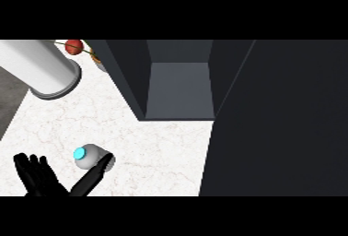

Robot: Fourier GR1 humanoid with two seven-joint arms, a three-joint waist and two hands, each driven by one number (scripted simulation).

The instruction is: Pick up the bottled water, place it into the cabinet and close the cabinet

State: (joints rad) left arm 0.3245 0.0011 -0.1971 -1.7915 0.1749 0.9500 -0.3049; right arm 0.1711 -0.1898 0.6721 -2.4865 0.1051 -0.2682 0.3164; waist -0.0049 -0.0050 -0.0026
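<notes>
The bottled water (pixel 94 157) stands on the white marble counter (pixel 149 147) at the lower left; from above it is a pale grey body with a cyan cap (pixel 80 152). My left hand (pixel 42 180) comes in from the lower left edge, open, with fingers spread upward to the left of the bottle. Its thumb (pixel 90 178) reaches up against the bottle's lower right side without curling round it. The dark cabinet (pixel 180 87) stands open at the top centre, its grey shelf bare. Its door (pixel 279 120) is swung out and fills the right side. My right hand does not show.
A large white cylinder (pixel 42 68) lies at the upper left. A red round object (pixel 75 46) sits behind it near the cabinet's left wall (pixel 125 73). A darker strip (pixel 10 101) borders the counter's left edge.
</notes>
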